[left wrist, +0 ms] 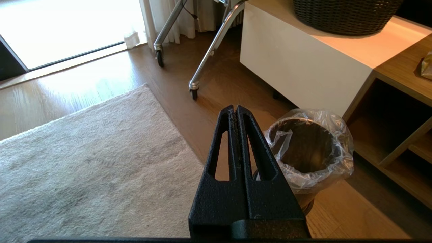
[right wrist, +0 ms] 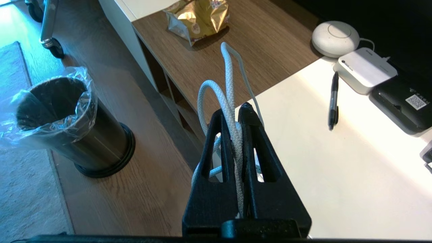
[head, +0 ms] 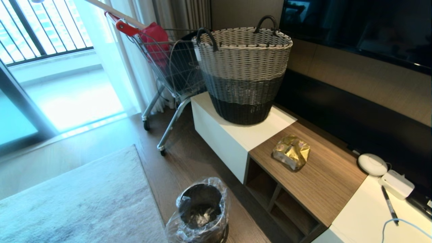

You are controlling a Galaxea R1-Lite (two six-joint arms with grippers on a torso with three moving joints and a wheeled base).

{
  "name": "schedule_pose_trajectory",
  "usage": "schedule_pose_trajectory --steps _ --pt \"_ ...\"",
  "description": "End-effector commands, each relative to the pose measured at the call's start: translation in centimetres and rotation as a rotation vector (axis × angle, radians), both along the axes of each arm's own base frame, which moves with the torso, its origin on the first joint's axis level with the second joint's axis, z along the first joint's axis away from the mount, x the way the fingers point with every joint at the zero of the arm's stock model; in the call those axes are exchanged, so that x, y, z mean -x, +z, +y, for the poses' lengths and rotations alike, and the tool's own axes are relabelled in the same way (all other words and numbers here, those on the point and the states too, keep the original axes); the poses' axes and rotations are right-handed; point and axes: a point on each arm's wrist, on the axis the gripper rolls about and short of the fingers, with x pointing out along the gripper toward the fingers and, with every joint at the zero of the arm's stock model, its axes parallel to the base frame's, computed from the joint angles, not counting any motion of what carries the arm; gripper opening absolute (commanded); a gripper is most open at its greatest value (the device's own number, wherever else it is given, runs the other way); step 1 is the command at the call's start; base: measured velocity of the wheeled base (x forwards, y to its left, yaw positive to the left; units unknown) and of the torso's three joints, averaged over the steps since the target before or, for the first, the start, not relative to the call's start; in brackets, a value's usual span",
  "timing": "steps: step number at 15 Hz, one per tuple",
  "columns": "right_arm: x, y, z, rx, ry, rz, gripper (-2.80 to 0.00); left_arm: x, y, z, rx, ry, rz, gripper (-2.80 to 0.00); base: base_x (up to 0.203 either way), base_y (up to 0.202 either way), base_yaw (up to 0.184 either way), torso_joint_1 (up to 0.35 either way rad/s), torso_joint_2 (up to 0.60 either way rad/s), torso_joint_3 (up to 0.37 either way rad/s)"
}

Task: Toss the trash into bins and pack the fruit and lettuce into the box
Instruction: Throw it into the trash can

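Observation:
A crinkled gold snack wrapper (head: 292, 152) (right wrist: 197, 18) lies on the wooden top of the low cabinet. On the floor in front of it stands a steel bin (head: 222, 209) (right wrist: 98, 135) with a clear liner. A pale crumpled piece (head: 201, 221) lies in its bottom. My right gripper (right wrist: 236, 109) hangs over the cabinet's front edge, shut on a looped white braided cord (right wrist: 229, 77). My left gripper (left wrist: 235, 108) is shut and empty, above the floor beside the bin (left wrist: 337, 158). Neither arm shows in the head view. The fruit, the lettuce and the box are out of view.
A tall grey-and-white woven basket (head: 243, 71) stands on the white cabinet block, with a wire shopping cart (head: 168, 67) behind it. On the white top at the right lie a round white device (head: 372, 164), a white adapter (head: 396, 184) and a pen (head: 389, 204). A pale rug (head: 74, 202) covers the floor on the left.

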Motion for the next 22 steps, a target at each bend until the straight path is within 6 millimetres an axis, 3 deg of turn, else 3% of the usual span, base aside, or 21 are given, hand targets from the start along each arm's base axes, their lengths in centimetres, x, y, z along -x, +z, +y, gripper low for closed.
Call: schedule_pose_trajectory --steps 1,4,22 --pt "0.44 -0.14 -0.01 -0.001 0.002 -0.054 -2.80 0.00 0.01 0.00 0.001 0.000 -0.001 -2.80 0.000 0.000 0.000 0.000 0.00 0.000" --pt "0.79 -0.23 0.02 -0.001 0.015 -0.116 -2.80 0.00 0.01 0.00 0.000 0.000 -0.001 -2.80 0.000 0.000 0.000 0.000 0.00 0.000" --pt "0.79 -0.23 0.02 -0.002 0.016 -0.116 -2.80 -0.01 0.01 0.00 0.004 0.000 0.000 -2.80 0.000 0.000 0.000 0.000 0.00 -0.005"
